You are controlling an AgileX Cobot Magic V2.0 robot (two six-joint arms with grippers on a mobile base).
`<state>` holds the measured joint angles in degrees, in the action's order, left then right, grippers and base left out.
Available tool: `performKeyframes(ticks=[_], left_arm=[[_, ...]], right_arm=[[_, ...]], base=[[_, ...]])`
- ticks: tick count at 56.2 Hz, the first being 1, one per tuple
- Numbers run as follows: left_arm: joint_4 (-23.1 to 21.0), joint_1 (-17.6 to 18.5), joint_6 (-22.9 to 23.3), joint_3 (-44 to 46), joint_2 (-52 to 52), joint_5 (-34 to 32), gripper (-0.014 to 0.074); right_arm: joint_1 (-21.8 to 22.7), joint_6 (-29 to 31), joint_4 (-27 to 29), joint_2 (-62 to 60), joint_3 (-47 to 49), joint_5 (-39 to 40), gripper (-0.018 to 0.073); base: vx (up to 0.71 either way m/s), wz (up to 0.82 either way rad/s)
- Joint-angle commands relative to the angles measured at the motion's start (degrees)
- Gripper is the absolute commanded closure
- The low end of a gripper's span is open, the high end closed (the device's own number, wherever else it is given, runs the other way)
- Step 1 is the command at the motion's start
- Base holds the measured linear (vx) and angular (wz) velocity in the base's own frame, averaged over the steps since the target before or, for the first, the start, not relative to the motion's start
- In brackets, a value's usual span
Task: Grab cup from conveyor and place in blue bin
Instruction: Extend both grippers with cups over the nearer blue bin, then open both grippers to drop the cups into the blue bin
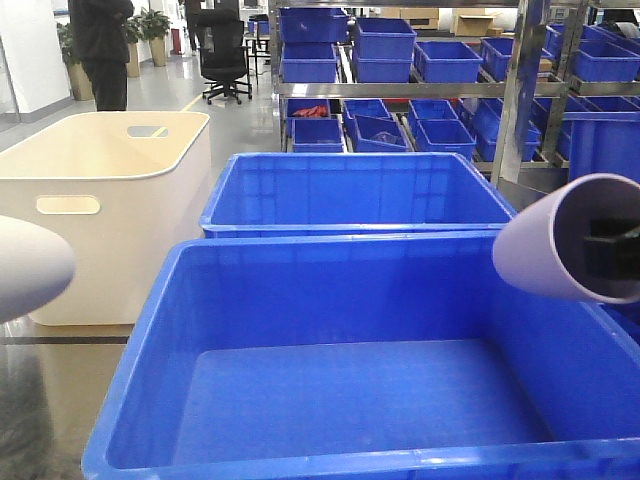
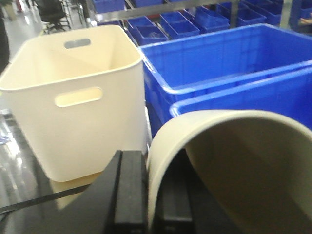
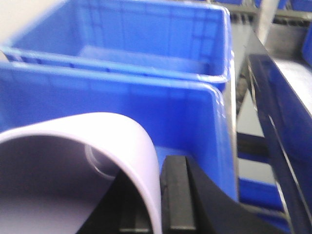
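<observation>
- Right gripper (image 3: 155, 207) is clamped on the rim of a round pale lilac plastic cup (image 3: 92, 134). One black finger sits outside the wall and the other inside the mouth, so the jaws are nearly together with only the cup wall between them.
- Left gripper (image 2: 150, 202) grips a round cream plastic cup (image 2: 243, 170) the same way, its wall pinched between two black fingers.
- Below and ahead of the right gripper sits the nearer large deep bright blue plastic tub (image 3: 185, 117), with nothing visible inside it. A second blue tub (image 3: 146, 34) of the same kind stands just beyond.
- From the left gripper, that nearer tub lies to the right. A cream-white rectangular plastic tub with handle slots (image 2: 73, 126) stands ahead and to the left.
- Progress, as I judge it: both cups have been grabbed, and the conveyor is in no view. What remains is to bring each cup over the tub's opening and let go. The lilac cup looks to be at the tub's right rim, while the cream cup seems to hang outside its left wall.
- Only the front view shows both cups at once, lilac (image 1: 545, 250) and cream (image 1: 25, 265), on either side of the nearer tub. It also shows steel shelving (image 1: 520, 90) with smaller blue bins (image 1: 385, 40) behind.
- Of the grippers, the front view shows only a black part inside the lilac cup's mouth. Only the wrist views show the pinch on each rim.
</observation>
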<state>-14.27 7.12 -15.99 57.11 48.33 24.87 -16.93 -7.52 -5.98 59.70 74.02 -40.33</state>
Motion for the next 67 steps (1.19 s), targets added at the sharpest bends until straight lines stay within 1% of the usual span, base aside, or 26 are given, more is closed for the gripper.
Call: performKeyframes(ticks=[1, 4, 8, 12, 16, 25, 35, 41, 47, 52, 58, 62, 67], left_arm=[[-5.9, 2.2, -4.8, 3.3, 1.5, -5.3, 0.0603], [-9.3, 3.7, -8.4, 5.3, 3.0, -5.3, 0.0603], [-13.5, 5.7, -11.9, 8.3, 5.9, -5.3, 0.0601], [-17.7, 7.9, -13.3, 11.9, 9.6, -5.1, 0.0600], [-19.5, 9.9, -14.1, 14.8, 13.2, -4.9, 0.0599], [-19.5, 14.5, -14.7, 19.6, 21.6, -3.8, 0.0584], [-19.5, 18.6, -14.5, 21.4, 29.4, -4.0, 0.0520], [-19.5, 20.2, -14.5, 21.4, 32.5, -3.9, 0.0439], [-19.4, 21.0, -14.5, 21.4, 34.4, -4.0, 0.0318], [-19.3, 21.0, -14.5, 21.4, 34.9, -4.0, 0.0211], [-19.3, 21.0, -14.5, 21.4, 34.9, -4.2, 0.0114], [-19.3, 21.0, -14.5, 21.4, 34.9, -4.5, 0.0078], [-19.3, 21.0, -14.5, 21.4, 34.7, -5.1, 0.0068]], right_arm=[[0.1, 0.1, 1.4, -0.2, 1.8, 8.2, 0.0568], [0.1, 0.1, 2.3, 0.3, 1.8, 8.9, 0.0568], [0.1, 0.1, 2.5, 1.2, 1.8, 9.0, 0.0568], [0.1, 0.1, 2.9, 2.3, 1.8, 9.0, 0.0568], [0.1, 0.1, 4.0, 3.3, 1.8, 9.0, 0.0568], [0.1, 0.1, 6.0, 5.5, 1.8, 9.0, 0.0568], [0.1, 0.1, 6.8, 8.3, 1.8, 8.7, 0.0561], [0.1, 0.1, 6.8, 9.8, 1.8, 8.7, 0.0548], [0.1, 0.2, 6.8, 11.1, 1.8, 8.7, 0.0517], [0.1, 0.2, 6.7, 12.2, 1.8, 8.7, 0.0468], [0.1, 0.2, 6.7, 12.8, 1.8, 8.7, 0.0386], [0.1, 0.2, 6.7, 12.9, 1.8, 9.0, 0.0315], [0.1, 0.3, 6.5, 12.9, 1.8, 9.3, 0.0211]], base=[[0.00, 0.00], [0.00, 0.00], [0.00, 0.00], [0.00, 0.00], [0.00, 0.00], [0.00, 0.00], [0.00, 0.00], [0.00, 0.00], [0.00, 0.00], [0.00, 0.00], [0.00, 0.00], [0.00, 0.00], [0.00, 0.00]])
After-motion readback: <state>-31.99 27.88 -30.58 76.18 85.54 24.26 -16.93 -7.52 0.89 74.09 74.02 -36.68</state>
